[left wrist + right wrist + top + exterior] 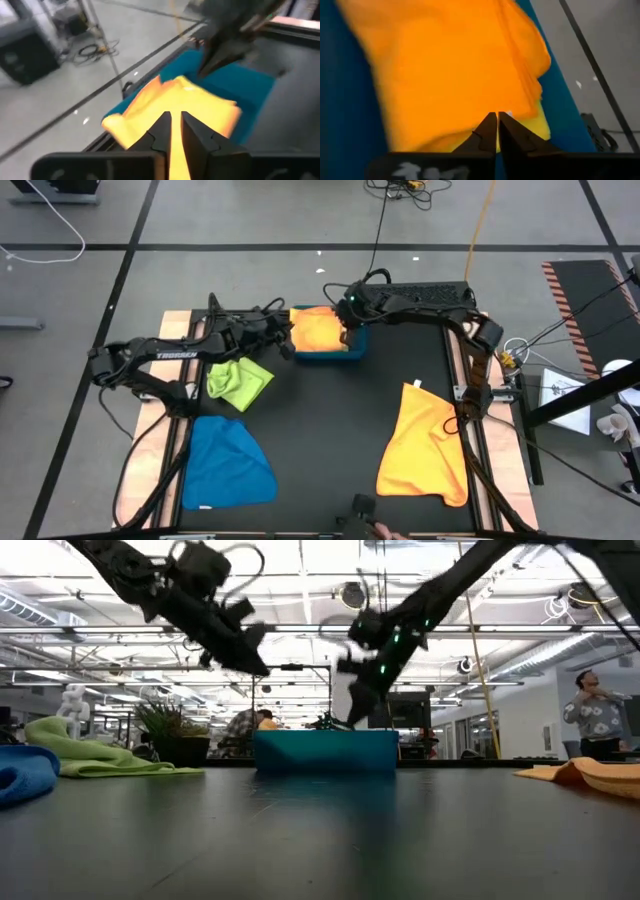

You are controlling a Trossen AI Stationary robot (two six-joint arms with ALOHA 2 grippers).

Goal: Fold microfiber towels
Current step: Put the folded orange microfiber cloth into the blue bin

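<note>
Both tools sit over the teal tray (352, 356) at the far edge of the table (330, 440): left tool (284, 338) at the tray's left side, right tool (347, 330) at its right. Right tool's fingers (487, 131) look pressed together w/ nothing between them, tips just over the orange towel (318, 330). Left tool's fingers (161, 131) stand nearly together w/ a thin slit; we can't tell if they nip cloth or just hover. Orange towel lies folded in the tray, w/ a yellow layer (543, 127) showing under it in the wrist views, so we judge at least one, prob. two towels done & stowed. Left to do: lime towel (239, 379) crumpled near the left arm, blue towel (227, 461) lying loose at near left, second orange towel (424, 448) spread rumpled at near right. So approx. two of five done, three to go, as far as we see. Next is prob. clearing the tray & going for a loose towel.
</note>
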